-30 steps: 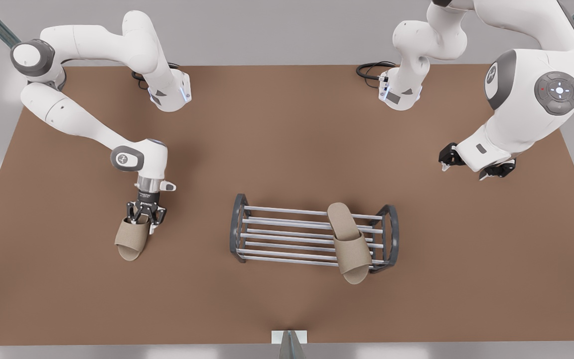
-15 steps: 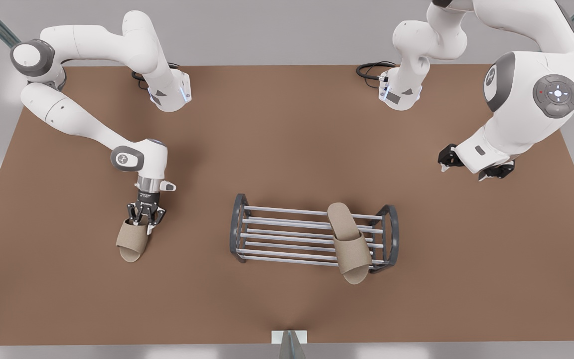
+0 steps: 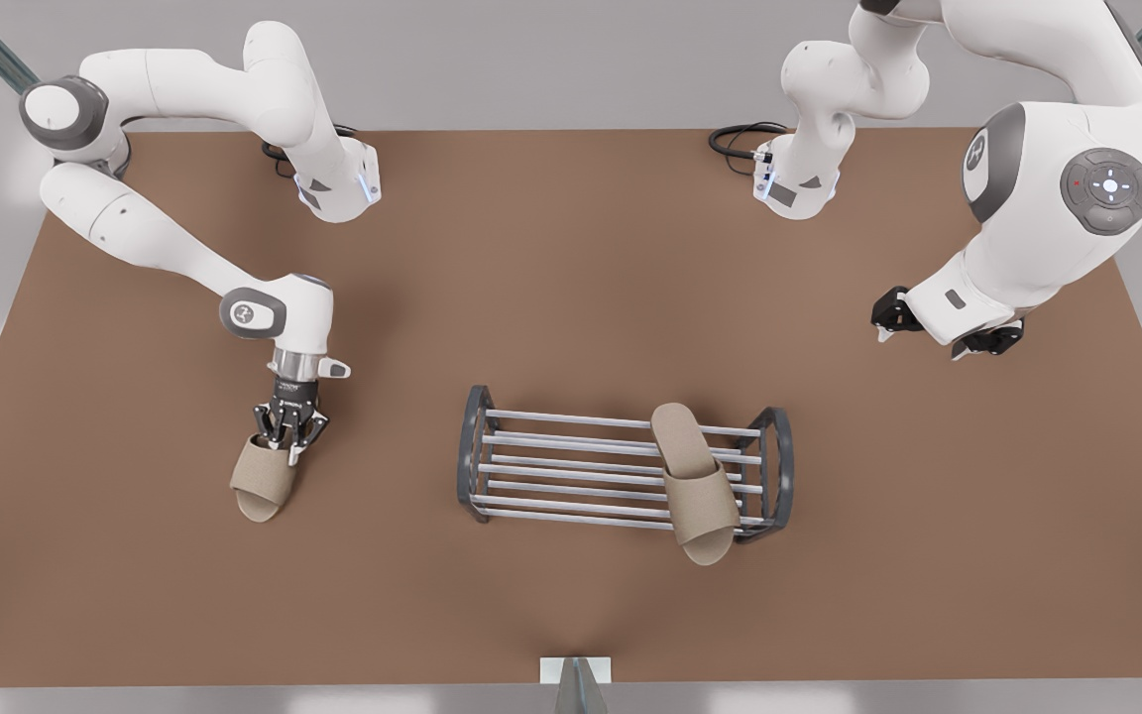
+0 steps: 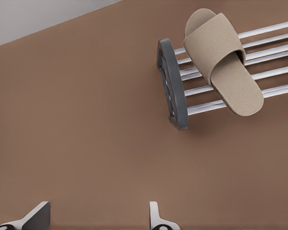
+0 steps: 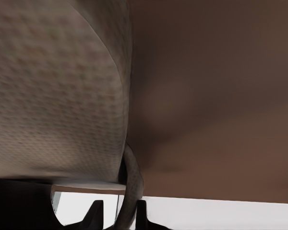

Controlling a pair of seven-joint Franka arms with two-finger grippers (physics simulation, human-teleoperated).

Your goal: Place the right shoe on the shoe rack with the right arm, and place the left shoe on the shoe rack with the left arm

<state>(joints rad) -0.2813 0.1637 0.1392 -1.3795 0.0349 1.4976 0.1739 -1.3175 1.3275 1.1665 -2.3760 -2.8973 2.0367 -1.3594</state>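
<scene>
The right shoe [image 3: 262,481], a beige woven slipper, is at the front view's left, toe toward the table's near edge. My right gripper [image 3: 288,436] is shut on its heel edge; in the right wrist view the slipper [image 5: 53,96] is close up, its rim pinched in the gripper [image 5: 119,213]. Whether the sole still touches the table I cannot tell. The left shoe [image 3: 695,486] lies across the shoe rack [image 3: 571,420] at its right end, toe overhanging the front bars. My left gripper [image 3: 933,332] hangs open above the table at the front view's right, away from the rack [image 4: 172,86] and slipper [image 4: 221,57].
The brown table [image 3: 571,615] has bare room all around the rack. Both arm bases [image 3: 338,183] stand at the far edge, with a black cable [image 3: 740,139] by the right-hand one. The rack's left and middle bars carry nothing.
The right gripper's fingers have drawn a little closer together on the slipper's heel, and the slipper shifted slightly. The left arm barely moved.
</scene>
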